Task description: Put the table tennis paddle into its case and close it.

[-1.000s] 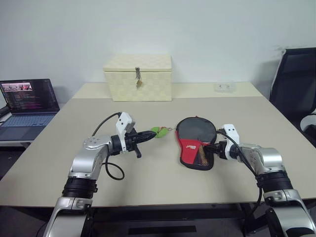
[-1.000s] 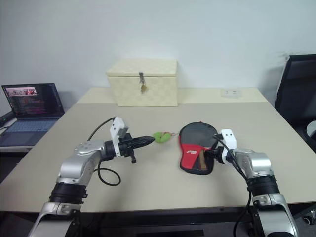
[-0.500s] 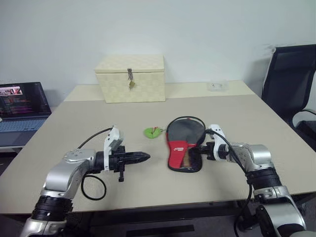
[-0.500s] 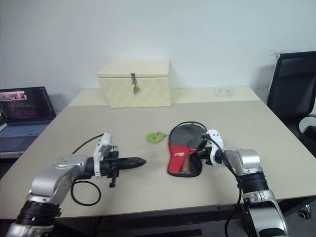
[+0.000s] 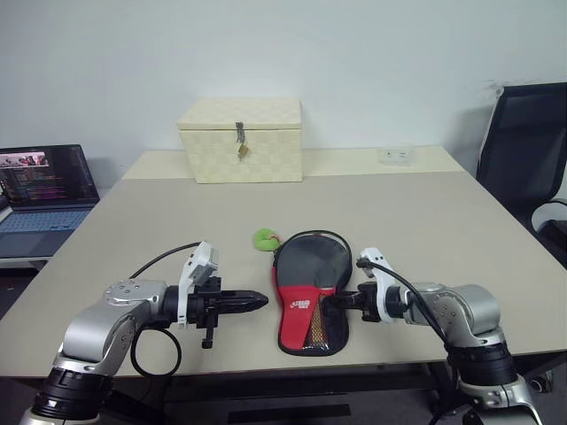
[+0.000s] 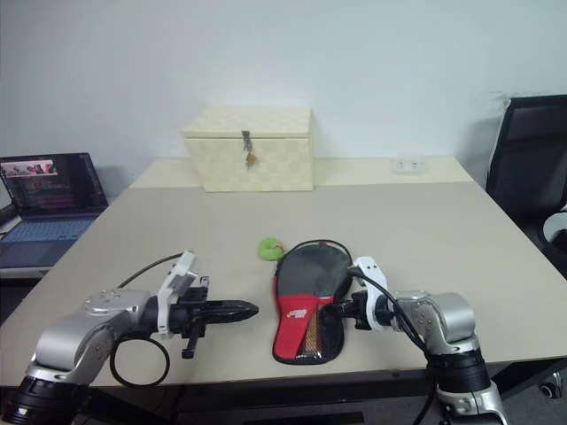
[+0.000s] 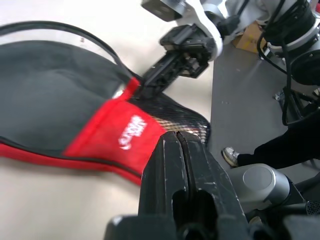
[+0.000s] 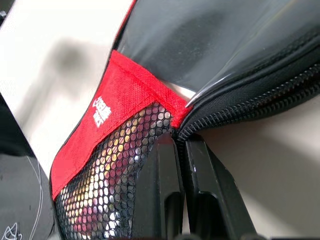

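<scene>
The case (image 5: 306,268), a paddle-shaped black pouch with a red panel and a mesh pocket, lies flat near the table's front edge. Its green zipper tag (image 5: 264,238) rests on the table by its far left rim. My right gripper (image 5: 333,302) is shut on the case's right edge, where the zip meets the red panel (image 8: 131,95). My left gripper (image 5: 259,302) hovers shut and empty just left of the case, pointing at it. The table tennis paddle is hidden; something brownish shows through the mesh (image 8: 107,175).
A cream woven latched box (image 5: 241,140) stands at the back of the table (image 5: 425,221). An open laptop (image 5: 40,190) sits on a side surface at the left, a black office chair (image 5: 523,150) at the right. A small white block (image 5: 394,156) lies at the far edge.
My right gripper closed on the case's edge and dragged it nearer the front edge and leftward. My left gripper drew back from the green tag. The head view shifted too.
</scene>
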